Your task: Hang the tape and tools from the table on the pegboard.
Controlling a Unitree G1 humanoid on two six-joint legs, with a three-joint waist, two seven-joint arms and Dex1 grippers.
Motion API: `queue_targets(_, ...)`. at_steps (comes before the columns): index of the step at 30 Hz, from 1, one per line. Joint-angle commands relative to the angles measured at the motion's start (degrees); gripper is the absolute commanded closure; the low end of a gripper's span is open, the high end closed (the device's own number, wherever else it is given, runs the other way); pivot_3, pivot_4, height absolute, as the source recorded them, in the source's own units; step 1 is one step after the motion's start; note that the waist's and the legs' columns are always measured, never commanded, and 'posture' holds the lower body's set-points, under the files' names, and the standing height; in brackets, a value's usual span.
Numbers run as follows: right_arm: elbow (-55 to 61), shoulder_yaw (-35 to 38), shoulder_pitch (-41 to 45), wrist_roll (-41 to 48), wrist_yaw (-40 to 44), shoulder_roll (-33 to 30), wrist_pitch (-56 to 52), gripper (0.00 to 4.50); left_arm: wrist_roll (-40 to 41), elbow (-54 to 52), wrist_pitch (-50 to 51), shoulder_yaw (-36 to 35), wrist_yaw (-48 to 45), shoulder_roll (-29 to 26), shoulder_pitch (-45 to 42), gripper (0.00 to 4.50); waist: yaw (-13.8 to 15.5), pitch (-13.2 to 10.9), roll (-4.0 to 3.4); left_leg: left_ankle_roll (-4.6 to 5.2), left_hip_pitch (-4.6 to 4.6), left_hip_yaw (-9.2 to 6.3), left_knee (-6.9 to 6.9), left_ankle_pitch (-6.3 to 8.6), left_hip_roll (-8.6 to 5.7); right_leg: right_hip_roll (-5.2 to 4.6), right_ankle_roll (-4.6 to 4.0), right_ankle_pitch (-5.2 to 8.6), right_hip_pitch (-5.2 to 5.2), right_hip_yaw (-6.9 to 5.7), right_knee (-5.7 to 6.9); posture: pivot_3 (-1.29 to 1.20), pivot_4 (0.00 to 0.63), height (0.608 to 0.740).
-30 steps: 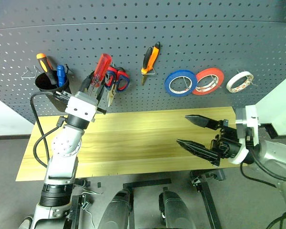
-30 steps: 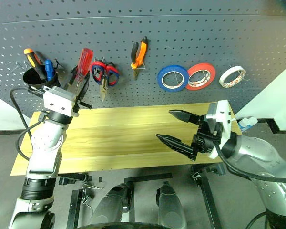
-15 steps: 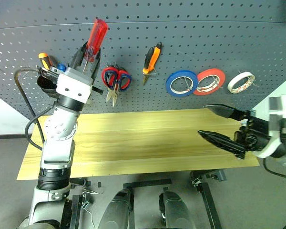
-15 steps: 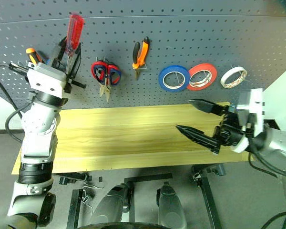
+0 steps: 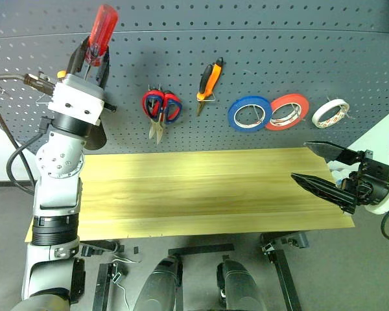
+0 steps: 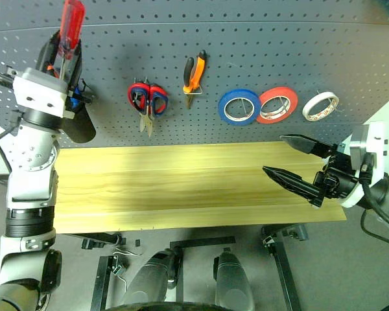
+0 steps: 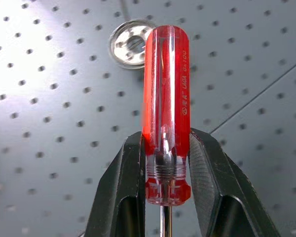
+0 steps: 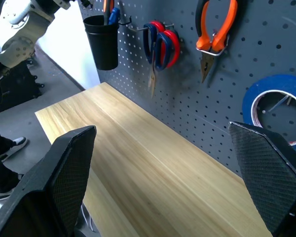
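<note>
Three rolls of tape hung on the dark grey perforated pegboard (image 5: 259, 52): one blue roll (image 5: 249, 113), one red roll (image 5: 286, 111), one whitish translucent roll (image 5: 329, 112). One pair of red-handled scissors (image 5: 159, 110) and one orange-and-black pliers (image 5: 208, 80) hung left of them. One slim red-handled screwdriver (image 7: 165, 98) was clamped in the left gripper (image 7: 166, 163), raised against the board above the black cup (image 8: 102, 42). Right gripper (image 5: 327, 170) was spread wide, empty, over the right end of the light wooden table (image 5: 194, 194).

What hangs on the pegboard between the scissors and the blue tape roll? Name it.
In the left eye view, orange-and-black pliers hang alone between the scissors and the blue tape roll on the pegboard.
</note>
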State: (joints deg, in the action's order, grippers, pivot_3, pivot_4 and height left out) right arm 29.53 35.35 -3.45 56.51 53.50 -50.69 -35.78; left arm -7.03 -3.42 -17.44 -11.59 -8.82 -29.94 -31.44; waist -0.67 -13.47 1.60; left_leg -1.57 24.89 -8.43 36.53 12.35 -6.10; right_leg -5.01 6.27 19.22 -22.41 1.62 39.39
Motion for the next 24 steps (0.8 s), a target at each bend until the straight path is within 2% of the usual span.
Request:
queue_targets(1, 0.5, 2.3, 1.4, 0.4, 0.3, -1.2, 1.2, 0.00, -0.8, 4.2, -3.7, -3.2, 2.0, -3.1, -1.9, 3.64, -0.1, 0.0, -0.01, 0.00, 0.00, 0.00, 0.01, 0.00, 0.00, 0.00, 0.00, 0.00, 0.00, 0.00, 0.02, -0.04, 0.198, 0.715)
queue_targets(12, 2.3, 3.4, 1.3, 1.5, -1.2, -1.4, 0.1, 0.00, 2.1, 19.5, -5.6, -4.5, 6.6, -1.7, -2.2, 3.64, -0.5, 0.0, -0.02, 0.00, 0.00, 0.01, 0.04, 0.00, 0.00, -0.02, 0.01, -0.01, -0.02, 0.02, 0.05, -0.07, 0.200, 0.715)
queue_targets(24, 2.1, 4.5, 0.4, 1.0, -1.9, -2.0, -0.2, 0.00, 2.7, 17.5, -4.9, -3.1, 7.3, 1.9, -0.7, 3.64, -0.3, 0.1, -0.04, 0.03, 0.00, 0.04, 0.31, 0.02, 0.00, -0.02, 0.06, -0.04, 0.04, 0.01, 0.18, -0.08, 0.195, 0.715)
